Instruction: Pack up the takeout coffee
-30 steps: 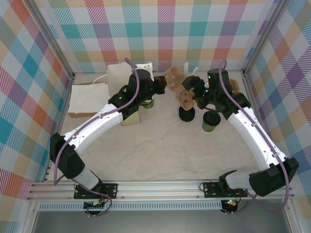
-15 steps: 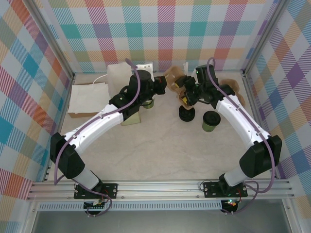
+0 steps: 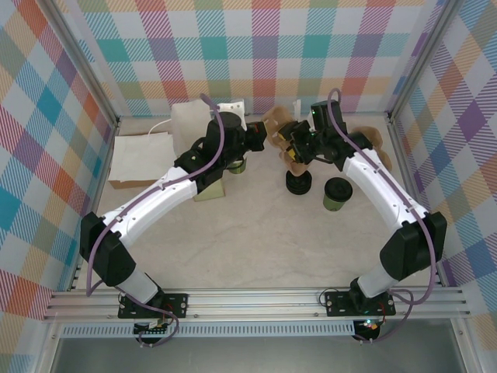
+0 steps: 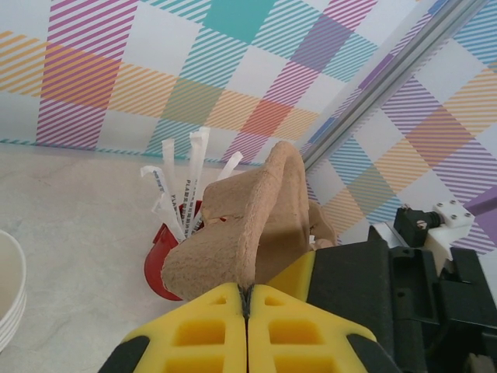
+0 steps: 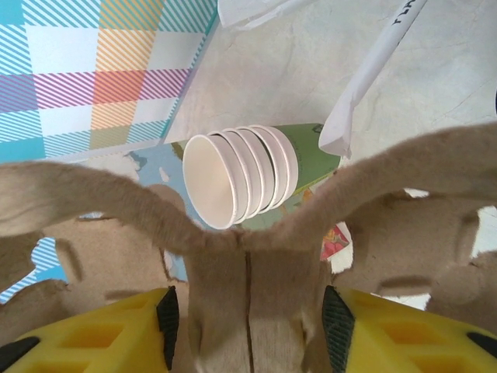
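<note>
While the carrier [image 4: 233, 225] is pinched by left claw [image 4: 247, 311] and right claw [image 5: 247, 311] is closing on it, the takeout coffee [image 3: 337, 194] stands apart. Likely light and crushable, it is best gripped mid-wall.

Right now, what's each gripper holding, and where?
Only the left holds the cardboard cup carrier: left gripper pinches a thin outer edge, right gripper is closing on its central ridge.

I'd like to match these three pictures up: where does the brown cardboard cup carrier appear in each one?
Top external: the cardboard carrier is at the back, near the centre.
Left wrist: it rises in the middle, pinched in the shut left hand.
Right wrist: it spans the lower half, between the right hand's open fingers.
Shared landmark: the checked wall.
</note>
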You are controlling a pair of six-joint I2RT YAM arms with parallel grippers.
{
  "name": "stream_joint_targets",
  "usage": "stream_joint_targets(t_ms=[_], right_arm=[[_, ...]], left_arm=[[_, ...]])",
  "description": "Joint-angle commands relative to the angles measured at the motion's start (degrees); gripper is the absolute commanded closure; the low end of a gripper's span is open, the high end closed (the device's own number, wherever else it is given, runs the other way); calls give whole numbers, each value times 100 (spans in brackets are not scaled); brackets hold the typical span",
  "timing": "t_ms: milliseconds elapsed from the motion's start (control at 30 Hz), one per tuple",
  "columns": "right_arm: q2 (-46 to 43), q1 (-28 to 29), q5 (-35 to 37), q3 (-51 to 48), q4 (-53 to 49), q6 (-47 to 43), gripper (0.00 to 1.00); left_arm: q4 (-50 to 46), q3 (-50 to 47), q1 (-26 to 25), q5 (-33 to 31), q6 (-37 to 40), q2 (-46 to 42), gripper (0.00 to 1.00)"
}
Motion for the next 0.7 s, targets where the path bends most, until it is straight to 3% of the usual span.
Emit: stream_joint_targets(t_ms=[0, 333, 567, 667], right_arm=[[57, 0, -87, 203, 134, -137, 51], [71, 2, -66, 247, 73, -335, 65], [-15, -2, 128, 334, -239, -803, 66], [-107, 0, 312, 335, -345, -1248, 66]], left_arm=[[196, 22, -86, 54, 116, -146, 95], [198, 2, -89, 97, 140, -184, 93], [-270, 205, -65, 176, 363, -333, 46], [-726, 409, 68, 358, 457, -467, 32]])
